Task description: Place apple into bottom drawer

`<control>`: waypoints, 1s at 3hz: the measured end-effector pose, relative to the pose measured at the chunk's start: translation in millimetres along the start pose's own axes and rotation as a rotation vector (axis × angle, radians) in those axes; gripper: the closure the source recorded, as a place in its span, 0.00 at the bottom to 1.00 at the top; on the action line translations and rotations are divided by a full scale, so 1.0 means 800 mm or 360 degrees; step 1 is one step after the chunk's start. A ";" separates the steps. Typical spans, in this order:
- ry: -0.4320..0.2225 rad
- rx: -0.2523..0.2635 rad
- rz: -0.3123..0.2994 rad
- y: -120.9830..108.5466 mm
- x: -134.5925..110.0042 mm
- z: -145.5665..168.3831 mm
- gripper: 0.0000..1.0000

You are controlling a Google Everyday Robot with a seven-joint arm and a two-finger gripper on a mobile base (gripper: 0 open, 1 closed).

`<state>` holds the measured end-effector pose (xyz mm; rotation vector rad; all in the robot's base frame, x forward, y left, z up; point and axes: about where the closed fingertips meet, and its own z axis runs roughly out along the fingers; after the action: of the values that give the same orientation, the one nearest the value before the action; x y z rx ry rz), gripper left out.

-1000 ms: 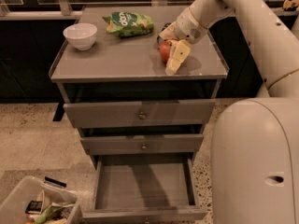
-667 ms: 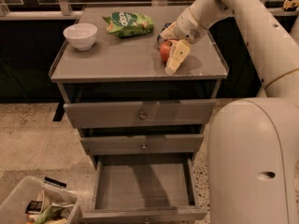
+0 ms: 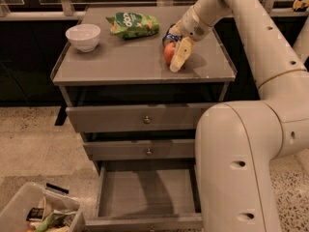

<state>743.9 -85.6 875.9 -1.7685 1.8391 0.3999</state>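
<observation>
The red-orange apple (image 3: 168, 52) sits on the grey cabinet top (image 3: 120, 62), right of centre. My gripper (image 3: 179, 55) is down at the apple's right side, touching or nearly touching it, and hides part of it. The bottom drawer (image 3: 145, 192) is pulled out at floor level below, with a bare grey floor and low side walls. Nothing lies in it.
A white bowl (image 3: 83, 36) stands at the cabinet top's left and a green snack bag (image 3: 133, 24) at the back. Two shut drawers (image 3: 147, 119) with brass knobs are above the open one. A clear bin of clutter (image 3: 38, 214) sits bottom left. My white body (image 3: 236, 168) overlaps the drawer's right side.
</observation>
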 end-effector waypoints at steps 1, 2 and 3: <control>0.0000 0.0000 0.0000 0.000 0.000 0.000 0.00; 0.0000 0.0000 0.0000 0.000 0.000 0.000 0.18; 0.0000 0.0000 0.0000 0.000 0.000 0.000 0.41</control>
<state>743.9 -85.6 875.9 -1.7685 1.8391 0.3998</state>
